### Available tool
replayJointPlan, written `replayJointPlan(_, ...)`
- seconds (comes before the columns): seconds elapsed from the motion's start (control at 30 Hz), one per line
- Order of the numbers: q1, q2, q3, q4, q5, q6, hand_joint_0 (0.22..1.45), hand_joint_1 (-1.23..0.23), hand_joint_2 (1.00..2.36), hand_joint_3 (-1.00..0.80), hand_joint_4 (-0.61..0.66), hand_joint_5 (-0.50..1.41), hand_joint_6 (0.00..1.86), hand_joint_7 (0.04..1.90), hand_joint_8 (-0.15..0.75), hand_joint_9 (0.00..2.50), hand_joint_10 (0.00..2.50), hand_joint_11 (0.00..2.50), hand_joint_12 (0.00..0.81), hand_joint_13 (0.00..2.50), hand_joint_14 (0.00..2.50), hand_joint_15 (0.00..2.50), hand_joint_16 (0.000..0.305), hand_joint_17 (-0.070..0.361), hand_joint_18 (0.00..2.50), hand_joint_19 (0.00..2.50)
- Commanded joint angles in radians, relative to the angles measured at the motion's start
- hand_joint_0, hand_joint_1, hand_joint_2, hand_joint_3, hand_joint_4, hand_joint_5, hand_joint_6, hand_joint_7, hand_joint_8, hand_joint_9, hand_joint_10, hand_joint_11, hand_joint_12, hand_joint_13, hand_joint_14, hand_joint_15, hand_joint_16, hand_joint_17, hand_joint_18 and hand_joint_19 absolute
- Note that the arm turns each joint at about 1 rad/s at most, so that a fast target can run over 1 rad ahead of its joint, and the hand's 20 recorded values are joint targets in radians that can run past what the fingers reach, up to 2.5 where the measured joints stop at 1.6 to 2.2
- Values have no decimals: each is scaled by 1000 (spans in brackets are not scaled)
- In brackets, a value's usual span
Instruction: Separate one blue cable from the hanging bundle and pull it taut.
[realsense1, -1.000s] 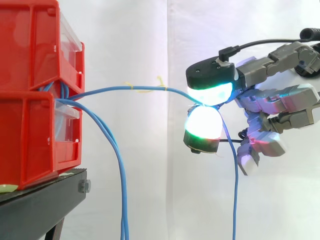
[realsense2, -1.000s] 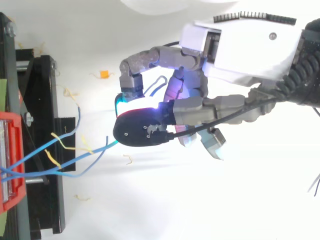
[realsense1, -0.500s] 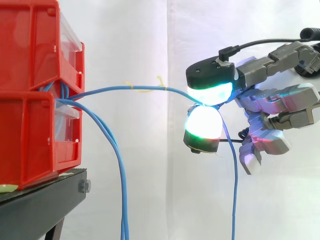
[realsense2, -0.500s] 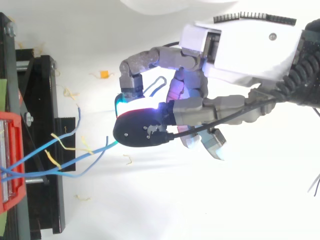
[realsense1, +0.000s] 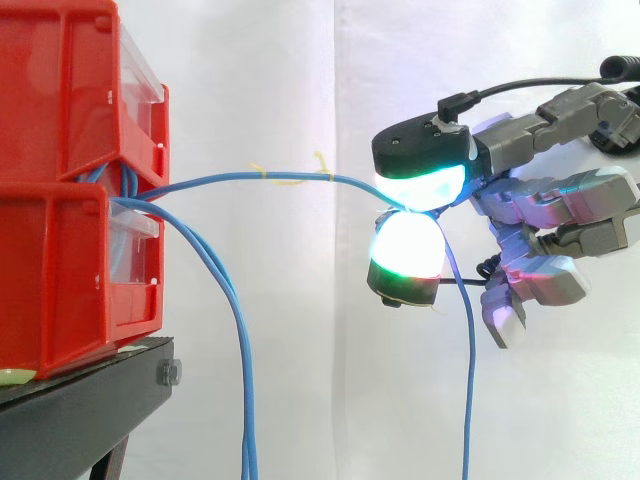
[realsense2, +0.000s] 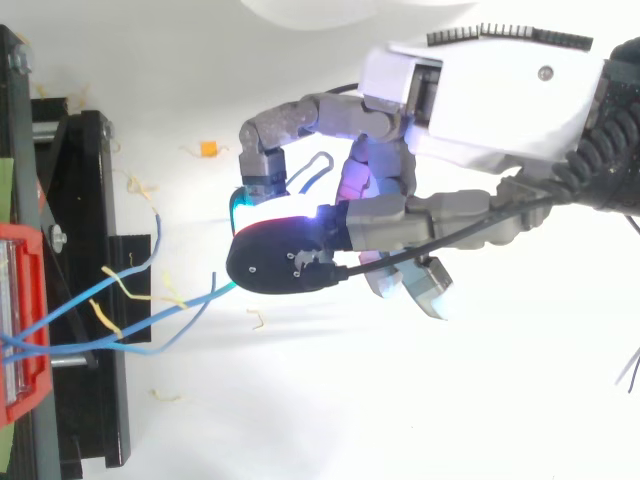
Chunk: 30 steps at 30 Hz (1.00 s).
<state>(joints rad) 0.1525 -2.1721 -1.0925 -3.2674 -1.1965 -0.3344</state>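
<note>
Hand (realsense1: 556, 206): glowing fingers (realsense1: 405, 248) clamped on blue cable (realsense1: 215, 180), above and below; rest curled.

Two stacked red bins (realsense1: 60, 250) fill the left edge, on a black stand (realsense1: 80, 410) at lower left; white curtain (realsense1: 300, 80) behind.

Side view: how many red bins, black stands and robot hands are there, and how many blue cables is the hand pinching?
Red bins: 2, the upper bin stacked on the lower bin
Black stand: 1
Hand: 1
Blue cable pinched in the hand: 1
Total: 5
</note>
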Motion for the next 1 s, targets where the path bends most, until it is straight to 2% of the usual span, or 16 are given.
replayJointPlan(0.0, -1, 0, -1, 0, 0, 0, 694, -608, 1019, -30, 266, 130, 505, 1298, 181, 1961, 19, 519, 295, 1526, 22, 658, 45, 101, 1019, 554)
replayJointPlan(0.37, 1, 0, -1, 0, 0, 0, 696, -608, 1020, -29, 271, 129, 505, 1297, 187, 1998, 21, 555, 290, 1601, 23, 696, 44, 99, 1082, 562)
replayJointPlan(0.57, 1, 0, 0, 0, 0, 0, 699, -609, 1019, -31, 257, 131, 505, 1293, 164, 2013, 21, 566, 259, 1625, 26, 718, 42, 95, 1055, 544)
replayJointPlan(0.97, 1, 0, 0, 2, 0, 0, 698, -605, 1019, -33, 249, 130, 505, 1294, 163, 2000, 24, 563, 271, 1634, 26, 747, 44, 99, 1073, 551)
